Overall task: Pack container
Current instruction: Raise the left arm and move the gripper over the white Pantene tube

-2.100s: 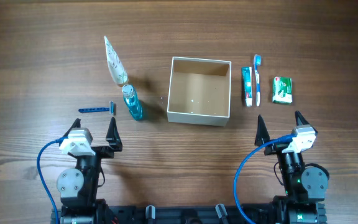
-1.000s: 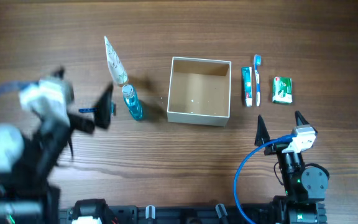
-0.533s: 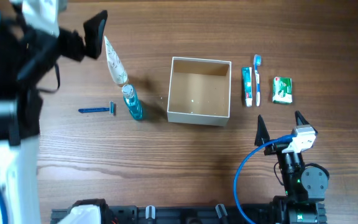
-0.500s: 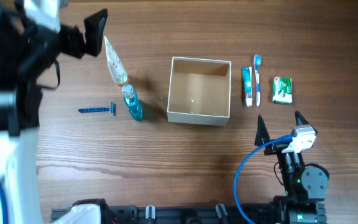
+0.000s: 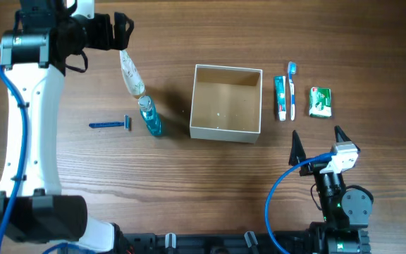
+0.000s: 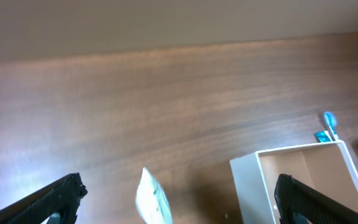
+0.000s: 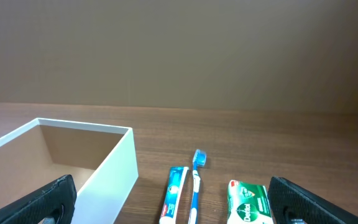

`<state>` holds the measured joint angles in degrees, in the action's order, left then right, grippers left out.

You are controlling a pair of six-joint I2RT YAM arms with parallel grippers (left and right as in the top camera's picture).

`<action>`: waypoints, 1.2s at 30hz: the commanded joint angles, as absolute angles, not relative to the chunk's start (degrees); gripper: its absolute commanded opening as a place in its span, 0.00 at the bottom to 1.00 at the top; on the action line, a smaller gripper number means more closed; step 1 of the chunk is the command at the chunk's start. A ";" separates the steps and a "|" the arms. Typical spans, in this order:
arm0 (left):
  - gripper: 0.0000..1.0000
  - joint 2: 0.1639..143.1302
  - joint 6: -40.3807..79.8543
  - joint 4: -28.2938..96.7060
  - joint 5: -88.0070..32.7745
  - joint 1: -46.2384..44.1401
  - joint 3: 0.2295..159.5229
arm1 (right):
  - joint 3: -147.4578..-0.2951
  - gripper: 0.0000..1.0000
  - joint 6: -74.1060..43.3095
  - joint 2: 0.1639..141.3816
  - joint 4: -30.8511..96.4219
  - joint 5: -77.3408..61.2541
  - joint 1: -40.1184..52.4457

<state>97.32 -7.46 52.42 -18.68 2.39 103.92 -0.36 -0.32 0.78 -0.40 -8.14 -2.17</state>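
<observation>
Fingers point(image 5: 296, 152) stand wide apart, left and right.

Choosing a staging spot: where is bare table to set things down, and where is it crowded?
Bare wood runs from the front wall of the container to the right gripper, and beyond its far wall. Crowded: toothpaste, toothbrush and green packet right of it; white tube, blue bottle and razor left.

The green packet point(image 7: 248, 203) seemingly reads "Denta".

Left tool point(image 5: 124, 32) reaches far forward, spread wide; right tool point(image 5: 316, 140) sits back, equally spread.
</observation>
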 commanded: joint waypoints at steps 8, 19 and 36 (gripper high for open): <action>1.00 103.24 7.97 57.82 -14.28 2.48 105.23 | -0.30 1.00 -0.16 0.43 -0.62 -8.67 -1.83; 1.00 108.68 9.91 64.45 -3.79 -1.43 105.23 | -0.30 1.00 -0.14 0.43 -0.62 -8.67 -1.83; 1.00 108.81 9.76 62.33 -5.34 -1.50 105.19 | -0.30 1.00 -0.14 0.43 -0.62 -8.67 -1.83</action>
